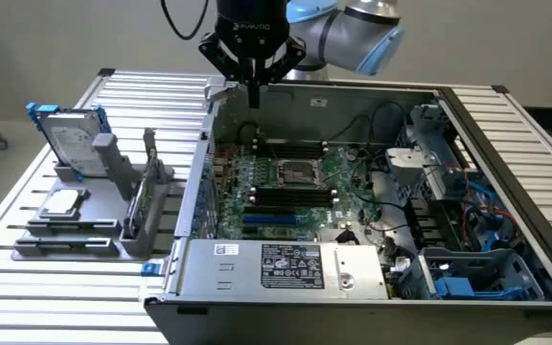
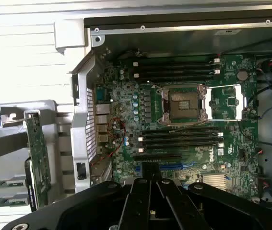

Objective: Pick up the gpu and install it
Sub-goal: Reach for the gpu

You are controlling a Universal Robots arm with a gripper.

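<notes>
So the slatted table (image 1: 55, 287) carries the open PC case (image 1: 506, 165), lying on its side with the motherboard (image 1: 286, 180) facing up. There's plenty of open room above the board. The grey parts holder (image 1: 84, 230) sits just beside the case wall on the exterior view's left. The gripper (image 1: 254, 100) hangs over the case's far corner on that same side, right by the wall's top edge, fingers (image 2: 143, 201) pressed together on nothing. The gpu (image 1: 146, 194) stands on edge in the holder's slot nearest the case, well apart from the gripper.
</notes>
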